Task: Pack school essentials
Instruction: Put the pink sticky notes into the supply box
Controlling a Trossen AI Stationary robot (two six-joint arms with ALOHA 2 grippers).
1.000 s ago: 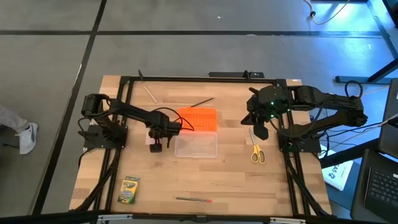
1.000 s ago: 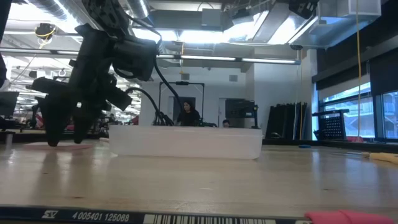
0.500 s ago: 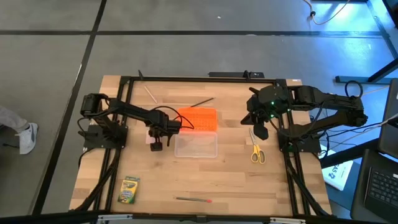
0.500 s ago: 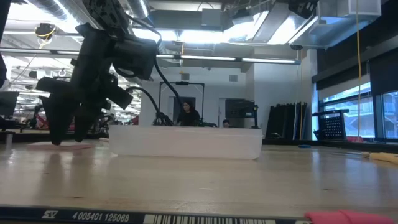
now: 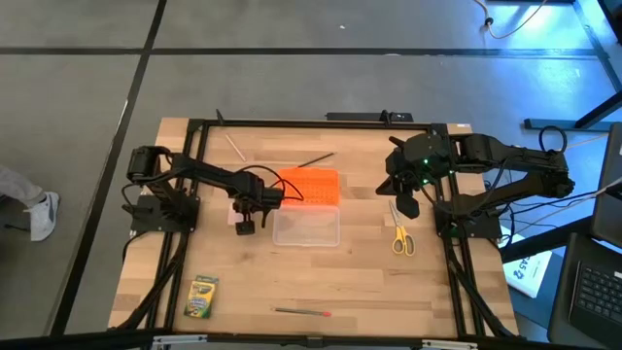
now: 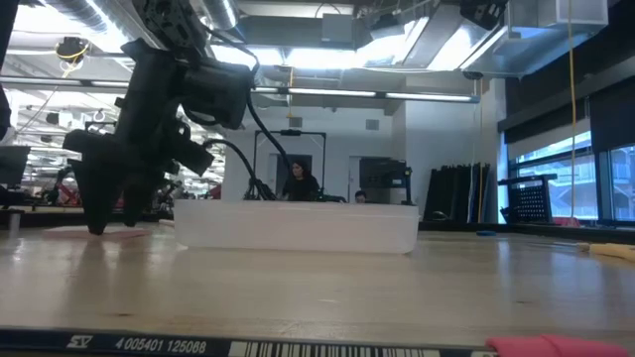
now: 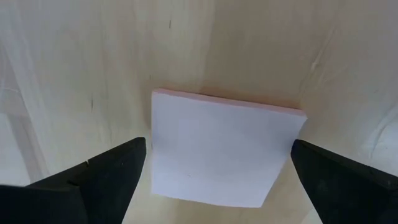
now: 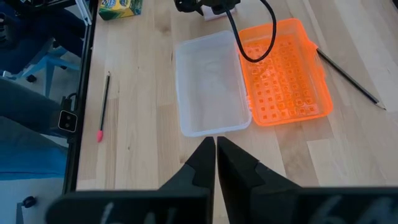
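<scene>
From above, the left gripper (image 5: pixel 244 228) hangs just left of the clear box (image 5: pixel 306 227), over the pale pink square block (image 5: pixel 236 211), which shows there only as a sliver beside the arm. The left wrist view fills in what that view hides: the block (image 7: pixel 224 149) lies flat on the wooden surface (image 7: pixel 74 74), squarely between the two dark fingers (image 7: pixel 102 171), whose jaws stand wide on either side of it without touching it. The low view shows this gripper (image 6: pixel 99 203) pointing down with its tips close to the surface, the block (image 6: pixel 94 234) a thin pink strip beneath it, and the clear box (image 6: pixel 296 226) just beyond.

The right gripper (image 5: pixel 408 202) waits near the yellow-handled scissors (image 5: pixel 399 236), jaws pressed together and empty; its wrist view confirms the closed fingers (image 8: pixel 202 163). That view also shows the orange lid (image 8: pixel 283 71) lying beside the clear box (image 8: pixel 208 84), a red-tipped pencil (image 8: pixel 103 106) and the green-yellow crayon box (image 8: pixel 117 7).

The high view places the crayon box (image 5: pixel 201 296) at the near left, the red-tipped pencil (image 5: pixel 301 312) along the near edge, and a dark pencil (image 5: pixel 316 159) beyond the lid (image 5: pixel 311 185).
</scene>
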